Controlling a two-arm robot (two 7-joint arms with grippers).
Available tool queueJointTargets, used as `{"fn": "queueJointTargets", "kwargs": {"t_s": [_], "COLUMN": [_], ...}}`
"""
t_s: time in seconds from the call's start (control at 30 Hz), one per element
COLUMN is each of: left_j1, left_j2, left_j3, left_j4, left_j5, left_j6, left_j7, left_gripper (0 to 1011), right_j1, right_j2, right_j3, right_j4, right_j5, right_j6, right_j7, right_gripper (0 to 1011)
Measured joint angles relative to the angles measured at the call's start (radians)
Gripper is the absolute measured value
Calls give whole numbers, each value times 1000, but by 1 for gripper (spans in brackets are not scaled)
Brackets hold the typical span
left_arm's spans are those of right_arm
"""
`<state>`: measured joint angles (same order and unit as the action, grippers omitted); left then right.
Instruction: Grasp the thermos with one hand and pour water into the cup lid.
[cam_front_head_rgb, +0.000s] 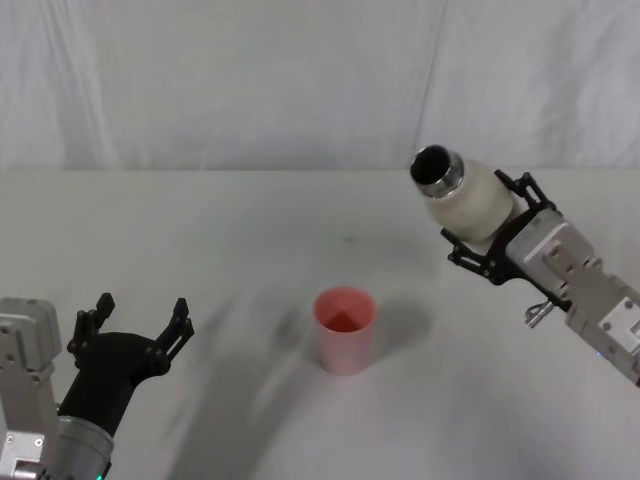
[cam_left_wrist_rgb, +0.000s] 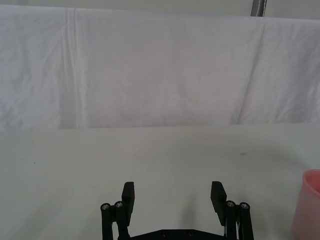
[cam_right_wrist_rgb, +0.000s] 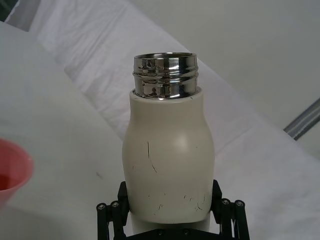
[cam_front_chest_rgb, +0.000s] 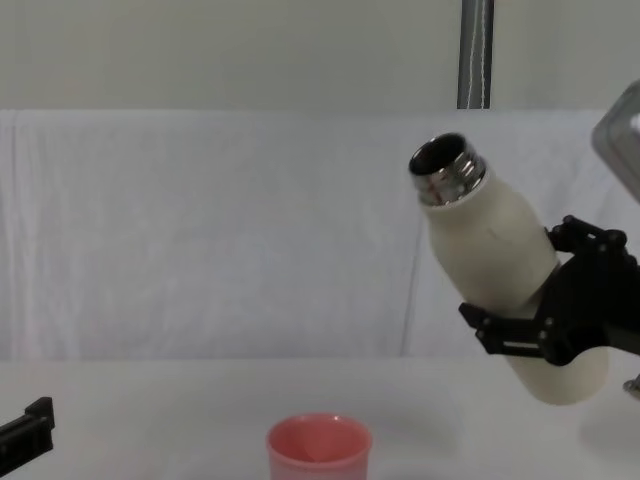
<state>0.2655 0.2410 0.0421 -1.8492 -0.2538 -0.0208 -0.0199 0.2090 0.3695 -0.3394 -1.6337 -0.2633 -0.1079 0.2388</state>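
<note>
The right end effector (cam_front_head_rgb: 490, 235) is clamped around the lower body of the thermos (cam_front_head_rgb: 468, 196), with a black finger on either side of the cream wall, as the right wrist view shows. It holds the bottle up off the surface (cam_front_head_rgb: 200, 230), tilted so that the open steel neck leans toward the robot's left and the base hangs lower behind the fingers. The cup lid (cam_front_head_rgb: 345, 329), a small pink cup, stands upright on the surface below and to the left of that end effector, well apart from the bottle's mouth, which is not yet over it.

The thermos looks rigid, and with a steel liner and water inside it is probably fairly heavy for its size. Its matte skin should give the fingers decent friction, but the body swells above the grip and rounds in at the shoulders, so the straighter lower part where it is held now seems the safest place. The polished threaded neck would be slick and is best left alone. As the bottle tips further the water will run toward the mouth and pull the load away from the fingers, so a firm squeeze matters.

The cup seems light and thin-walled and could easily be nudged or toppled by a hard stream.

The left end effector (cam_front_head_rgb: 135, 335) hovers low, with its fingers spread wide and nothing in them, the cup off to its right.
</note>
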Motion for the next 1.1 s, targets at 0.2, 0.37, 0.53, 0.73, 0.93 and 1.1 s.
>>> {"fn": "queueJointTargets", "kwargs": {"t_s": [0.2,0.37,0.53,0.73,0.93,1.1], "left_j1": [0,0,0,0,0,0], "left_j2": [0,0,0,0,0,0], "left_j3": [0,0,0,0,0,0], "left_j4": [0,0,0,0,0,0], "left_j5": [0,0,0,0,0,0], "left_j6": [0,0,0,0,0,0], "left_j7": [0,0,0,0,0,0], "left_gripper": [1001,1001,1001,1001,1001,1001], "right_j1": [11,28,46,67,84,92], "right_j2": [-7,-9,-11,-15,-14,-3], "right_j3": [-25,-49,-68,-86,-102,-111], "right_j4": [23,47,70,99,136,161], "right_j5": [-47,-109,-164,-211,-249,-279], "right_j6": [-28,-49,-67,-92,-121,-143], "right_j7": [-11,-36,-60,-86,-107,-126], "right_gripper": [959,959,959,959,959,959]}}
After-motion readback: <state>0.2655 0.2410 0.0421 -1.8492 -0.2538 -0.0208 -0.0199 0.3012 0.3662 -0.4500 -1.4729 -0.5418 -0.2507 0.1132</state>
